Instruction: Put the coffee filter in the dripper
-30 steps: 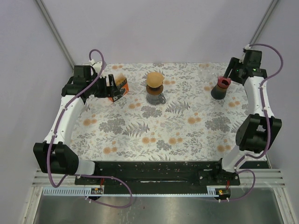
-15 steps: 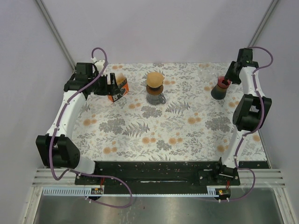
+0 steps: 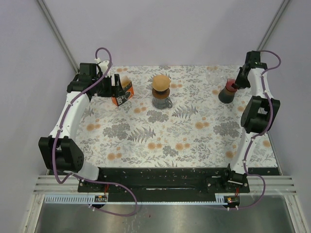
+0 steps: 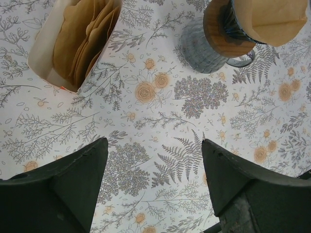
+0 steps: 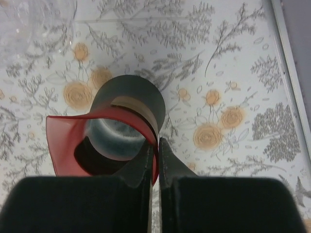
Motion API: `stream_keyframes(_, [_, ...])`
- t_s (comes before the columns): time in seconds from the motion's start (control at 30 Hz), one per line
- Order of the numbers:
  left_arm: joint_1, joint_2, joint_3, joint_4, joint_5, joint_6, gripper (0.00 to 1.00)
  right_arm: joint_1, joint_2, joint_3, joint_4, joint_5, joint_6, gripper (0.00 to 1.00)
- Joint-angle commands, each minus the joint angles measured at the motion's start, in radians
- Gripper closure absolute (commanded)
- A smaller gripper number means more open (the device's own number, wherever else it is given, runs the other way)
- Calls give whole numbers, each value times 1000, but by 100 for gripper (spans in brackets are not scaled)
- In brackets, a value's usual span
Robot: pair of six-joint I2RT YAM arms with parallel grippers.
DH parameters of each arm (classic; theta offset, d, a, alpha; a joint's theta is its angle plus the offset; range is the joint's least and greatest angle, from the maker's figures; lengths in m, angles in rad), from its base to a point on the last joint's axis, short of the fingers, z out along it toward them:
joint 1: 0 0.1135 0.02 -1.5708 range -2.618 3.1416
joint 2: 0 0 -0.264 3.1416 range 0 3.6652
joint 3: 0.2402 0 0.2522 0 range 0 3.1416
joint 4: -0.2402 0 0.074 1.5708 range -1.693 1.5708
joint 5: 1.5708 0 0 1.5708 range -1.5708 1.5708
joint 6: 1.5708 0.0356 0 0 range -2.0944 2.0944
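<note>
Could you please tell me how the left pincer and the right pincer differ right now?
The left pincer is open, while the right pincer is shut. The left pincer holds nothing, above the table near the filter box; the right pincer pinches the red dripper by its rim. Both are dark and work near the table's far edge.

Floral table cover (image 3: 170,141): grey ferns and orange blossoms on white. A ribbed grey mug (image 4: 206,51) stands upright at centre rear. A dark cylindrical cup (image 5: 141,94) stands upright at right rear. A clear glass vessel (image 5: 29,19) shows faintly to the left of and beyond it.
</note>
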State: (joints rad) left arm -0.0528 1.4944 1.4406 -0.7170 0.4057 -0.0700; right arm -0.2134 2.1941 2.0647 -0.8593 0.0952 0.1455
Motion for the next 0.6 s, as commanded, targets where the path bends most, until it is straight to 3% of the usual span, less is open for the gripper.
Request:
stream_keyframes(0.0, [13, -8, 50, 21, -8, 19, 18, 51, -215, -78, -18, -8, -14, 100])
stream_keyframes(0.2, [21, -43, 38, 7, 15, 59, 18, 209, -439, -199, -75, 43, -32, 100])
stream_keyframes(0.4, [33, -109, -8, -18, 27, 125, 16, 547, -612, -330, -84, -5, -17, 100])
stream_keyframes(0.57, [74, -157, -28, -27, 31, 147, 13, 866, -626, -406, -24, 58, 26, 100])
